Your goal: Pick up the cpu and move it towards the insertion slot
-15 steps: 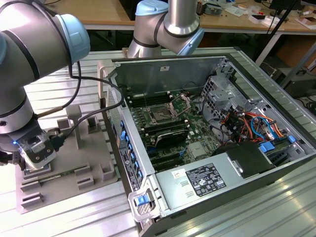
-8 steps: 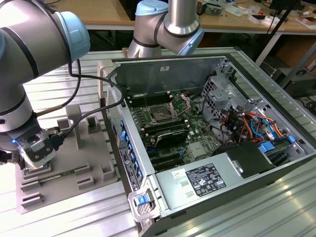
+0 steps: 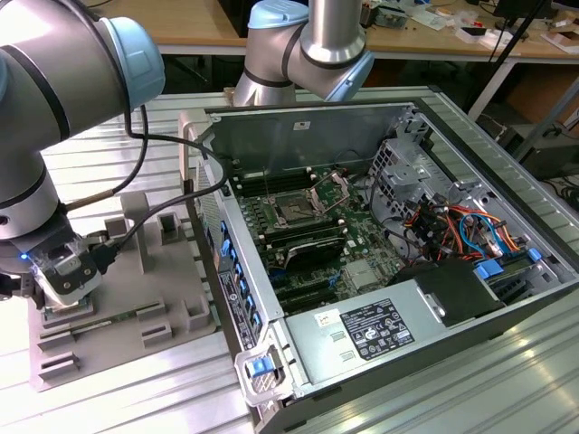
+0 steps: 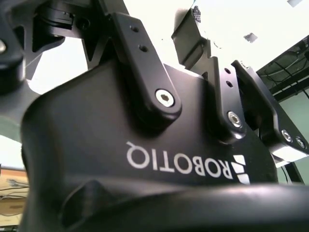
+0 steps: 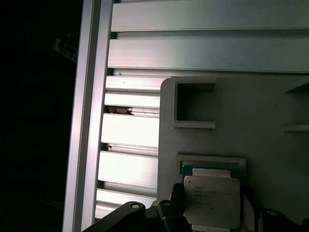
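Observation:
The cpu [image 5: 212,200], a small square chip with a silvery top and a green edge, lies at a recess of the grey plastic fixture [image 5: 270,111] in the first wrist view. My gripper [image 5: 212,215] straddles it, with a dark finger [image 5: 171,212] pressed against each side, shut on the chip. In the exterior view my gripper [image 3: 56,291] is down low over the near left corner of the fixture [image 3: 154,289]. The insertion slot [image 3: 295,213], a dark square in a silver frame with its bracket raised, sits on the motherboard inside the open computer case, far to the exterior view's right of the gripper.
The case's tall metal side wall [image 3: 222,262] stands between the fixture and the motherboard. Upright blocks [image 3: 136,212] rise from the fixture. A second arm [image 3: 312,45] hangs over the back of the case. Cables and drive bays [image 3: 452,226] crowd the case's right part.

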You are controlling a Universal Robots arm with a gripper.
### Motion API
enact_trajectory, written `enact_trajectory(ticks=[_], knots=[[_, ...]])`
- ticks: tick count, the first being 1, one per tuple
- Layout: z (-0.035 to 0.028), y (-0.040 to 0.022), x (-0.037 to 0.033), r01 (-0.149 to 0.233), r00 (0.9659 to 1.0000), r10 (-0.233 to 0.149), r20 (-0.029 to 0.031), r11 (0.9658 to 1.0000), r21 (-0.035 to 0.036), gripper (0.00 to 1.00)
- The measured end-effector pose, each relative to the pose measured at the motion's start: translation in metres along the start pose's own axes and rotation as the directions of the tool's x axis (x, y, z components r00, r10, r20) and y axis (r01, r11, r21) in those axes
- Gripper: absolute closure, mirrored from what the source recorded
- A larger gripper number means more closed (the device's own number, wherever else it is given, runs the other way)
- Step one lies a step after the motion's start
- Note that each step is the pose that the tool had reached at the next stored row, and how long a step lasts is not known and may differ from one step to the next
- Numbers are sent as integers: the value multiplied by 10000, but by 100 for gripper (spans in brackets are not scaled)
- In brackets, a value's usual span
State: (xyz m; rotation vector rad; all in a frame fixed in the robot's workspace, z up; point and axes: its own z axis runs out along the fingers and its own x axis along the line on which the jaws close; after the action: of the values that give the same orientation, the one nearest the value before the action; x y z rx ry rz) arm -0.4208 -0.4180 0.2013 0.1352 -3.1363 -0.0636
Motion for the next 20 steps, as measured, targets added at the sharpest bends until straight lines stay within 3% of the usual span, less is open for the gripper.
enact_trajectory(ticks=[20], knots=[[-77, 2, 0, 1, 10000, -1, -2, 10000, 0, 45]])
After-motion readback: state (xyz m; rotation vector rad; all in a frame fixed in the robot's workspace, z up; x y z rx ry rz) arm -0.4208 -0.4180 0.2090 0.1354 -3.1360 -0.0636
